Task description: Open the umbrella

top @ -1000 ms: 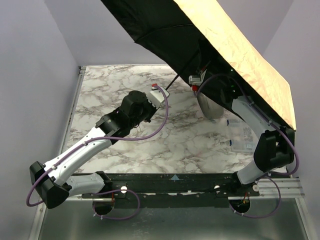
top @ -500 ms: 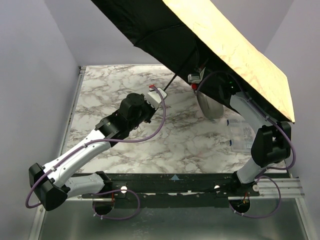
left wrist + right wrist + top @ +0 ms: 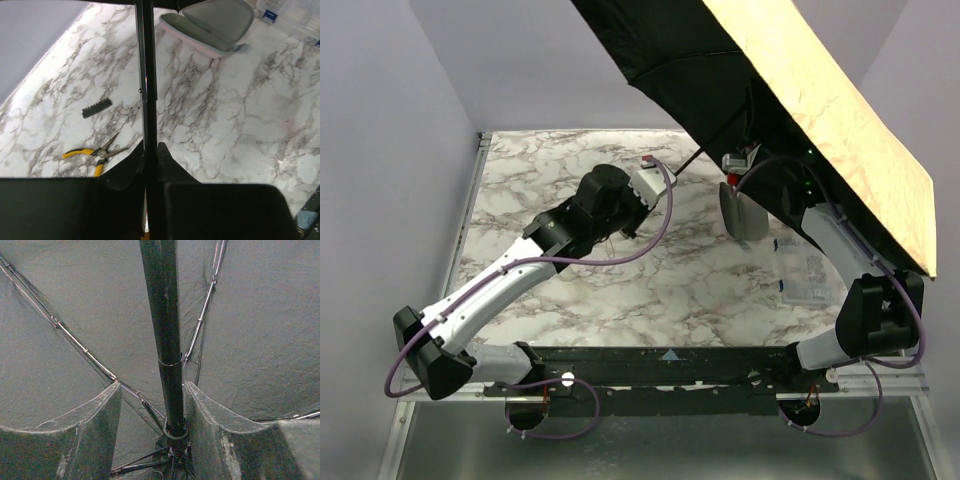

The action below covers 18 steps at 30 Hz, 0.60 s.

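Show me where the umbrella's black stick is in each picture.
Top: stick slants up from the left gripper into the canopy.
Left wrist: stick runs up the middle, clamped in the jaws.
Right wrist: stick centre, between open jaws.
Shared landmark: grey case, top and left wrist.

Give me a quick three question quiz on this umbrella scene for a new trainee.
1. True or false: the umbrella has its canopy spread open.
2. Which claw is clamped on the shaft? A left, B right, C neither.
3. Fill in: the pliers on the table have ___ handles.
Key: 1 true; 2 A, the left claw; 3 yellow.
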Each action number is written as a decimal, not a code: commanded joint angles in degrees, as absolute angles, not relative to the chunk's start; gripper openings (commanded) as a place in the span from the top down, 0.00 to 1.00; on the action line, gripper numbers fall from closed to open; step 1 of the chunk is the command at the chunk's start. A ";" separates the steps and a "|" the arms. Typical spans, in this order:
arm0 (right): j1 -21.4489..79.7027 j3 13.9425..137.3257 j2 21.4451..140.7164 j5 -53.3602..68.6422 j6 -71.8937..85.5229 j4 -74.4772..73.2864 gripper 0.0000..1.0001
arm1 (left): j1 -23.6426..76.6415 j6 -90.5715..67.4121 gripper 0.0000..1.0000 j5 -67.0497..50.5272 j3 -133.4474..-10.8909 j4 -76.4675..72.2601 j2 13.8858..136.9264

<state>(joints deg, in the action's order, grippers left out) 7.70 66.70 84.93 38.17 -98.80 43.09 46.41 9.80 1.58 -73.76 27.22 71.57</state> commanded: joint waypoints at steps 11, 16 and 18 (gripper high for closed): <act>5.01 60.70 79.55 28.75 -98.12 41.40 0.15 | 46.79 7.65 1.00 -9.90 -80.58 29.88 76.69; 5.02 56.86 75.42 31.04 -97.75 37.95 0.01 | 46.75 5.57 1.00 -11.30 -80.73 27.04 77.72; 5.10 54.80 73.90 32.50 -98.41 37.33 0.00 | 46.71 4.90 1.00 -11.62 -81.31 25.98 78.17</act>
<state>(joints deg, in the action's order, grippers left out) 5.37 57.87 77.25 31.44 -98.59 39.55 46.52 6.94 -7.40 -80.27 30.52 77.87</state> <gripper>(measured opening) 0.988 0.090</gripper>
